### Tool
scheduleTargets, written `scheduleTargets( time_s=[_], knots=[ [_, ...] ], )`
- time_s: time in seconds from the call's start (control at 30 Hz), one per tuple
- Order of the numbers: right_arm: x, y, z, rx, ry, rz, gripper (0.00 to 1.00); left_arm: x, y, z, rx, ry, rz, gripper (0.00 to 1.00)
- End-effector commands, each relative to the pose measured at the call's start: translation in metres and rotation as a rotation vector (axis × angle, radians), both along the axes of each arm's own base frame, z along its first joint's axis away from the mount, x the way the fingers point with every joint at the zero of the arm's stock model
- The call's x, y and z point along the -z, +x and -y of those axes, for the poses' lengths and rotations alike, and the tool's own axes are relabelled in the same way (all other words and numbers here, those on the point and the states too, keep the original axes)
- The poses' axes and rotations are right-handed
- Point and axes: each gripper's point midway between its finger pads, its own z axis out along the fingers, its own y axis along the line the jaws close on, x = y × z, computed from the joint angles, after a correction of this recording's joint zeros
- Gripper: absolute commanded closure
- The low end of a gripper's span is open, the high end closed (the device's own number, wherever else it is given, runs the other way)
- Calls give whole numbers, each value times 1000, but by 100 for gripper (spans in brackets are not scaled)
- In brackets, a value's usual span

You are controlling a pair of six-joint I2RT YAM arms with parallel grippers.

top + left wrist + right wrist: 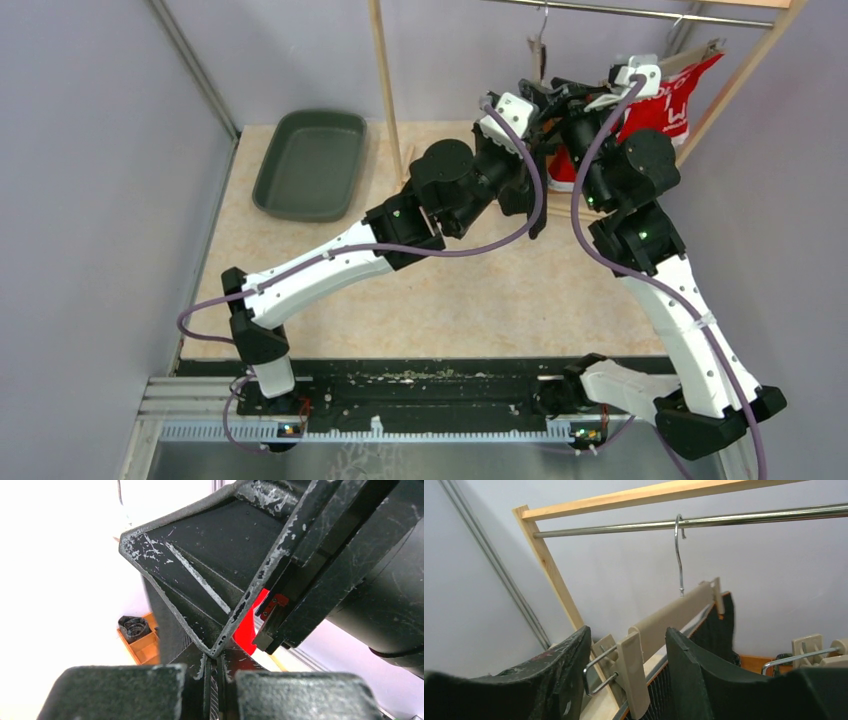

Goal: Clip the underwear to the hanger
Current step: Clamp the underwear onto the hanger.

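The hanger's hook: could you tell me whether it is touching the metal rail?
Touching: the right wrist view shows the hook looped over the rail.

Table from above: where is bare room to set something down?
Free: the middle of the table, between the left arm, the right arm and the base plate; also between the tray and the left arm. Crowded: the far right, where both arms meet the hanger and red underwear.

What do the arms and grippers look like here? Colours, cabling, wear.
Both alike: left arm and right arm have white link shells, black joints and bases. A grey-purple cable loops loosely along each. White camera housing at each wrist. The right gripper has black, wedge-shaped fingers, edges scuffed whitish; left gripper likewise.
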Motion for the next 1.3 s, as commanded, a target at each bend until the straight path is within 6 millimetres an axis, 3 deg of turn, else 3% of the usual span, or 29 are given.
scheduleTargets(
  time_s=[0.0, 0.23, 0.57, 0.77, 0.83, 1.1, 1.27],
  knots=[
    [95, 2, -33, -119, -192, -265, 42, -140, -39, -59, 61, -418, 178, 100],
    [77, -3, -21, -72, -150, -221, 35, -130, -38, -65, 46, -413, 171, 100],
    [55, -11, -1, -1, -117, -176, 32, -91, -27, -75, -14, -376, 139, 100],
    [45, -15, 4, 15, -105, -151, 30, -86, -20, -77, -28, -366, 134, 100],
    [39, -17, 6, 17, -98, -140, 29, -84, -17, -77, -35, -360, 131, 92],
    [24, -20, 10, 31, -86, -108, 27, -76, -9, -79, -54, -342, 112, 31],
    [11, -26, 18, 51, -64, -76, 23, -64, -8, -87, -78, -320, 99, 20]
  ],
)
